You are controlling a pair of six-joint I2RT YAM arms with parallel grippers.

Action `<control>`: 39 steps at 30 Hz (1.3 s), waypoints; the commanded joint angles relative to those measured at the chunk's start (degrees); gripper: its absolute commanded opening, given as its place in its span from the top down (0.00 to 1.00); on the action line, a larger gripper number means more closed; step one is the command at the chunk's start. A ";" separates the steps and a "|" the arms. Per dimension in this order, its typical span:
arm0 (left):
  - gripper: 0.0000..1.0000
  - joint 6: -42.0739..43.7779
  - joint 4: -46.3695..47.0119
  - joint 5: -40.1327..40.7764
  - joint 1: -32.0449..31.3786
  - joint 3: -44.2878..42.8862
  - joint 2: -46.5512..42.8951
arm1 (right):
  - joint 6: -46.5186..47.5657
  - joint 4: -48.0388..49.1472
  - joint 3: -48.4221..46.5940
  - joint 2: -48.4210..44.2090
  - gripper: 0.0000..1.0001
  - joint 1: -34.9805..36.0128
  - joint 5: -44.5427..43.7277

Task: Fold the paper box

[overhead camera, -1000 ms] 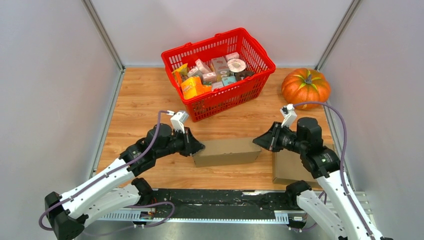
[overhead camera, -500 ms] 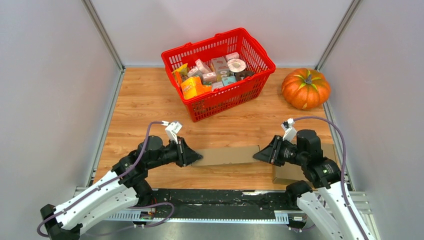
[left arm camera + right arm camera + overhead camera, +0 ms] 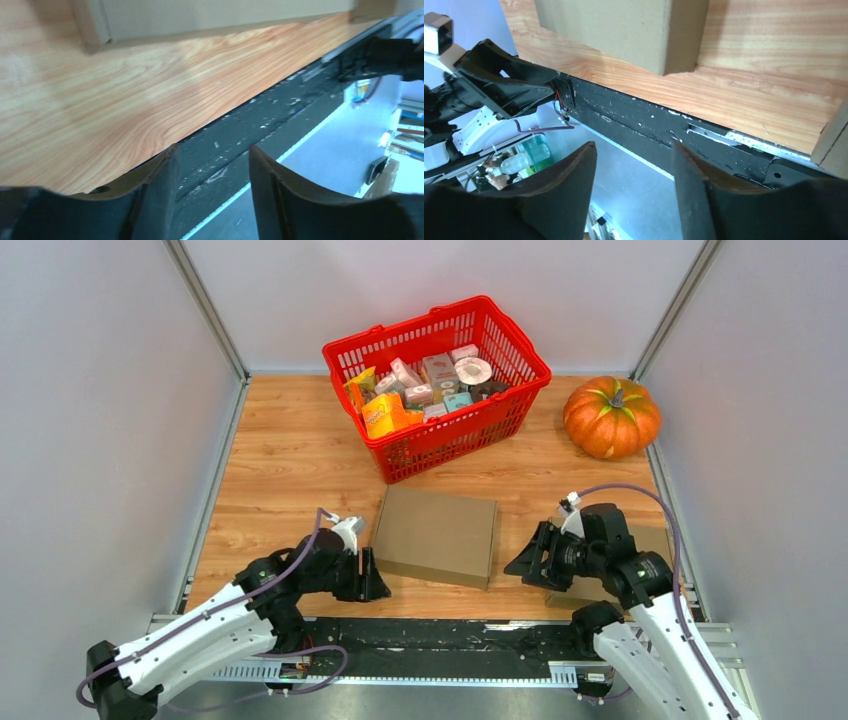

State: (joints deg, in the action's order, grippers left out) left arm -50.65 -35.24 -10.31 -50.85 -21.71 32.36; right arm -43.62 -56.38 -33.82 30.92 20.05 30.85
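Observation:
The brown paper box (image 3: 435,535) lies closed and flat on the wooden table, between my two arms. In the left wrist view only its near edge (image 3: 200,20) shows, along the top. The right wrist view has one corner of the box (image 3: 624,30) at the top. My left gripper (image 3: 377,581) (image 3: 212,165) sits just off the box's near left corner, open, with nothing between its fingers. Off the box's right side my right gripper (image 3: 517,564) (image 3: 634,165) is also open and empty. Neither gripper touches the box.
A red basket (image 3: 440,370) full of small packages stands at the back. An orange pumpkin (image 3: 612,415) sits at the back right. Another flat cardboard piece (image 3: 655,540) (image 3: 831,145) lies under my right arm. The black rail (image 3: 450,635) runs along the near edge.
The box, pinched at its ends between both shut grippers, has been let go and now lies flat. Both grippers have opened and drawn back toward the near edge.

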 commanded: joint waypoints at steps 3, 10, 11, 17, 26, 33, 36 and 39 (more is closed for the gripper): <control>0.25 4.85 -4.73 5.21 3.54 -13.33 2.05 | 9.68 4.43 -9.94 10.37 0.27 -0.45 -6.14; 0.24 15.22 2.61 -1.81 21.92 -22.93 28.17 | 12.67 20.61 -11.95 31.20 0.16 -0.46 -9.65; 0.23 16.02 4.03 -2.78 22.72 -23.89 31.24 | 13.29 20.43 -12.66 35.57 0.16 -0.37 -10.89; 0.29 19.72 7.54 -5.86 23.25 -27.60 47.88 | 15.75 22.28 -15.39 46.33 0.21 0.86 -11.95; 0.51 9.36 16.96 -7.37 10.35 -19.86 44.02 | 11.64 14.46 -10.13 39.69 0.29 0.25 -14.69; 0.51 3.20 19.43 -4.29 4.88 -14.68 38.23 | 9.95 12.35 -4.23 31.14 0.27 -0.10 -19.51; 0.50 3.72 15.30 -2.35 4.88 -14.67 35.42 | 11.44 11.91 -5.72 31.22 0.23 -0.19 -21.26; 0.26 5.11 7.41 5.36 5.06 -15.55 29.29 | 13.02 9.63 -10.11 30.79 0.13 -0.19 -24.59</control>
State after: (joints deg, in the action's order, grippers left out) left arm -45.84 -20.36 -13.34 -45.82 -36.36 69.14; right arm -32.14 -45.19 -38.44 62.59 19.79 11.55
